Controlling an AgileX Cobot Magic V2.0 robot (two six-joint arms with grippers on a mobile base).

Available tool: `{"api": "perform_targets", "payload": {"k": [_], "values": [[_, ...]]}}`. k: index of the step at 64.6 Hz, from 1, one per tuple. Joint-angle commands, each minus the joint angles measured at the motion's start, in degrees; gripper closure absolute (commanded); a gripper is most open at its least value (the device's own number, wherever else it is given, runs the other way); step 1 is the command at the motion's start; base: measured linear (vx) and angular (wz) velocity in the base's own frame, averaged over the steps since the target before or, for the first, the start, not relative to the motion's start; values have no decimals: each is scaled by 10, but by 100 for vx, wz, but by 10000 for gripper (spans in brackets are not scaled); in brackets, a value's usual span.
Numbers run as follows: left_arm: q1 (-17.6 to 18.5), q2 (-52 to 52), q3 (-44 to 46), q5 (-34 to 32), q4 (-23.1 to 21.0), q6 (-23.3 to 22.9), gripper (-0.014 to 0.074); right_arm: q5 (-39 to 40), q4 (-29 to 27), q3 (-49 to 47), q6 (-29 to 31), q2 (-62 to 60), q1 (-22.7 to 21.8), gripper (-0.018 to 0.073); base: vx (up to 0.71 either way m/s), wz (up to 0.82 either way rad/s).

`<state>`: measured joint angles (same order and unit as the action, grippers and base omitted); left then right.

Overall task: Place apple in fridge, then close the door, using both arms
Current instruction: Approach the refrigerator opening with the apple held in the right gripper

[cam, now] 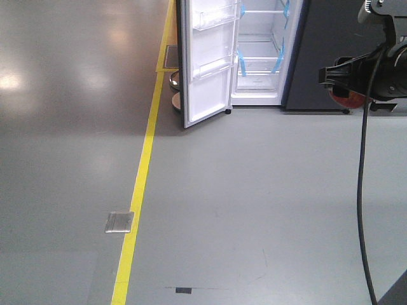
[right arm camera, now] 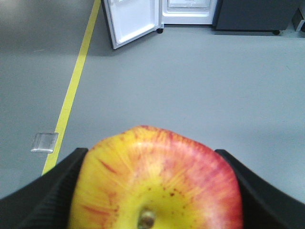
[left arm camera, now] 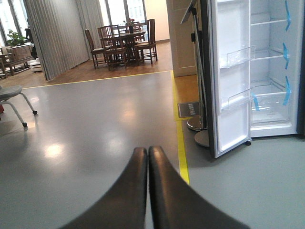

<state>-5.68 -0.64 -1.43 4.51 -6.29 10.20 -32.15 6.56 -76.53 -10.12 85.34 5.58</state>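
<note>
The apple (right arm camera: 157, 181), yellow with red streaks, fills the bottom of the right wrist view, stem dimple toward the camera. My right gripper (right arm camera: 151, 152) is shut on it, black fingers (right arm camera: 47, 195) on both sides. In the front view the right arm (cam: 375, 73) is at the right edge with a bit of red apple (cam: 346, 96) showing. The fridge (cam: 261, 57) stands far ahead with its white interior showing and its door (cam: 203, 63) swung open to the left. My left gripper (left arm camera: 147, 153) is shut and empty above the floor, with the fridge (left arm camera: 271, 71) and the door (left arm camera: 231, 86) to its right.
A yellow tape line (cam: 143, 171) runs along the grey floor to the fridge's left. A metal floor plate (cam: 119, 222) lies on it. Chrome stanchion bases (cam: 175, 79) stand behind the door. A dark grey unit (cam: 331, 38) adjoins the fridge. A black cable (cam: 362, 190) hangs at the right.
</note>
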Motion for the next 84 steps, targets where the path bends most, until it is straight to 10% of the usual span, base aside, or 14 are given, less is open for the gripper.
{"api": "perform_targets", "payload": {"k": [1,84], "values": [[-1,-9,-16,-40,-1,-5,601,41,7,-17,6,-23,-3,567,20,-5],[-1,-9,-16,-40,-1,-5,601,40,7,-17,6,-23,-3,567,19,-2]]}}
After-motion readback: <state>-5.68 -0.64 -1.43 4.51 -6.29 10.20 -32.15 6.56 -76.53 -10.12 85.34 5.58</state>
